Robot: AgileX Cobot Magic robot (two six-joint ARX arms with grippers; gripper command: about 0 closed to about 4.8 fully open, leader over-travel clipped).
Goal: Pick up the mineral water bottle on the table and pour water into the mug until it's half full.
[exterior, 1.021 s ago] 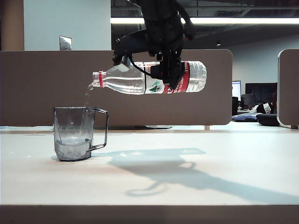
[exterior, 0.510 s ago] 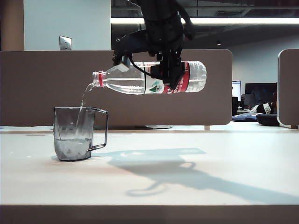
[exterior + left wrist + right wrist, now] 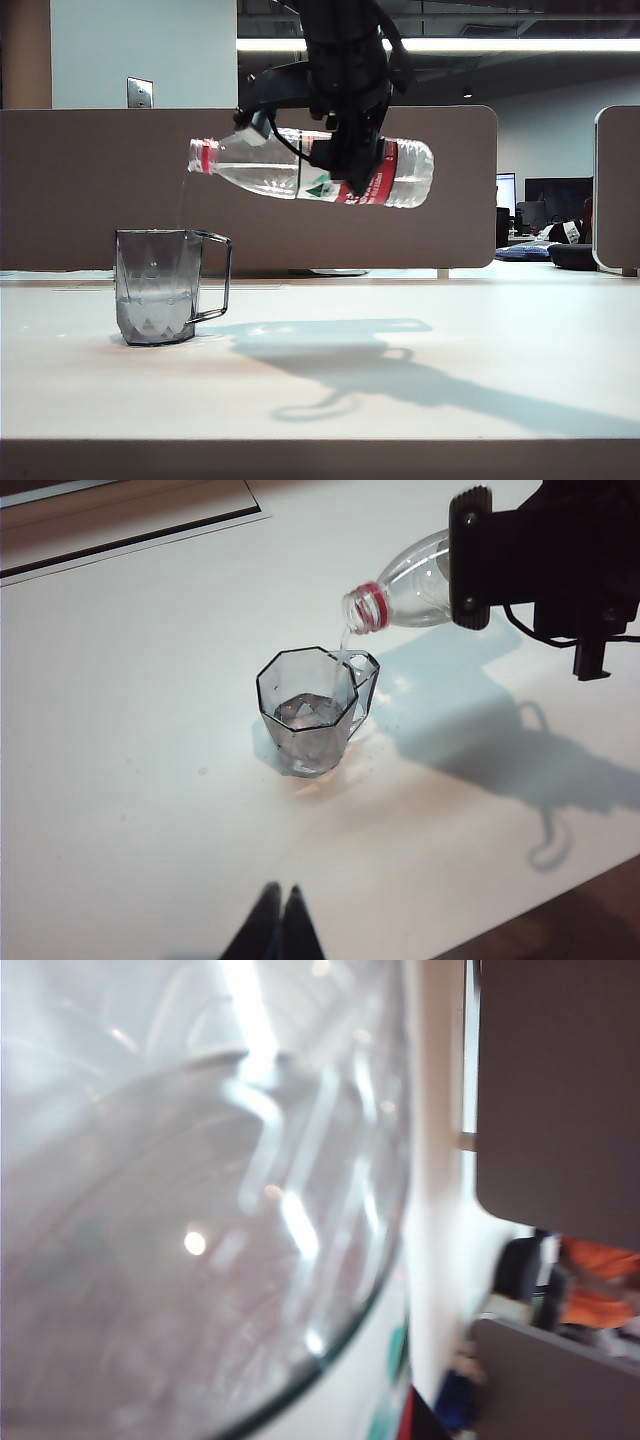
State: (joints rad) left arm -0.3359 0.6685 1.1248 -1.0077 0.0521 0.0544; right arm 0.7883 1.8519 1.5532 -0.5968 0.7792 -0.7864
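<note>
At lower left of the exterior view the mug [image 3: 158,288] stands on the tabletop [image 3: 400,400], water [image 3: 155,318] low inside. Above, right tool [image 3: 350,150] clenches the near-level mineral water bottle [image 3: 270,168]. Left tool [image 3: 273,928] hovers apart, its tips pressed together.

The right gripper [image 3: 350,160] hides the mineral water bottle [image 3: 270,165]'s label middle; the right wrist view is blurred.

Black arm [image 3: 345,50], black cable [image 3: 285,143]
</note>
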